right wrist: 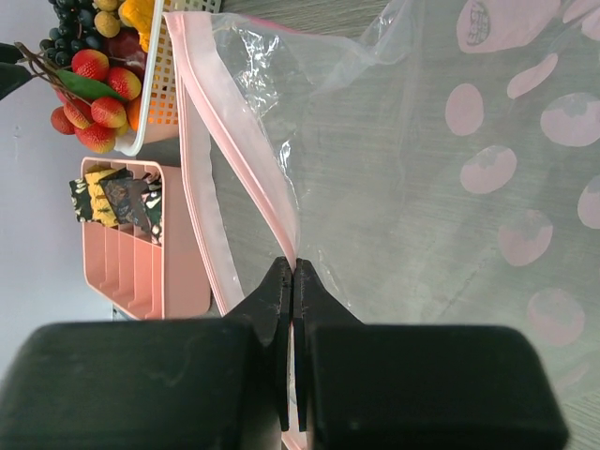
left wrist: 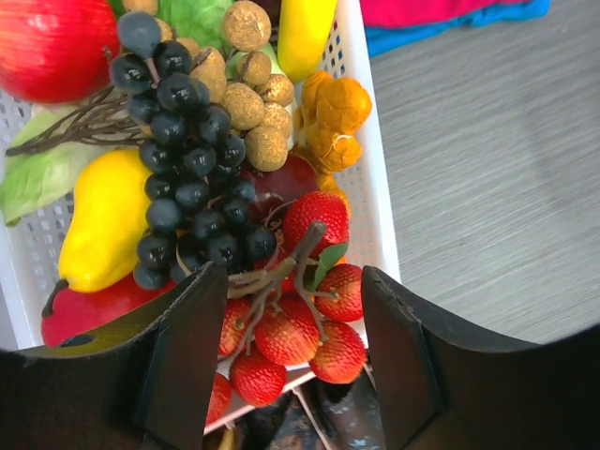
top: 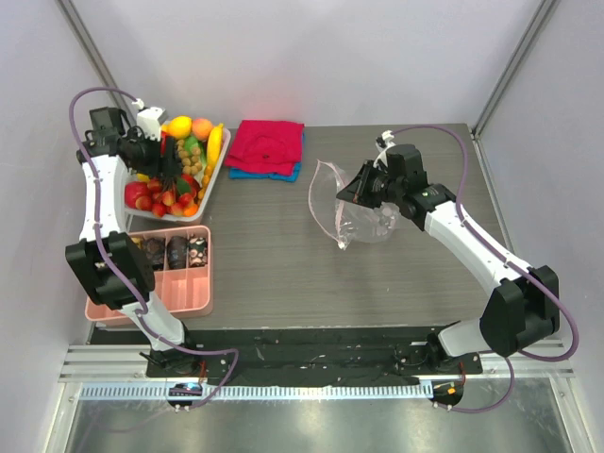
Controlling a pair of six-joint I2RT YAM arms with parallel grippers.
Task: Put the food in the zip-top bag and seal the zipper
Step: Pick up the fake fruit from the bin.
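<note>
The food fills a white basket [top: 215, 168] at the back left. My left gripper [top: 162, 168] hangs open over it. In the left wrist view the fingers [left wrist: 192, 347] straddle a bunch of red lychee-like fruits [left wrist: 300, 323] on a brown stem, beside black grapes [left wrist: 187, 169] and a yellow pear [left wrist: 103, 216]. My right gripper [right wrist: 292, 272] is shut on the pink zipper strip [right wrist: 246, 178] of the clear zip-top bag [top: 354, 212], holding its mouth lifted and open toward the left. The bag looks empty.
A folded red cloth on a blue one [top: 269, 146] lies at the back centre. A pink compartment tray [top: 175, 278] with dark packets sits at the front left, below the basket. The dark wood tabletop [top: 283, 255] lies between tray and bag.
</note>
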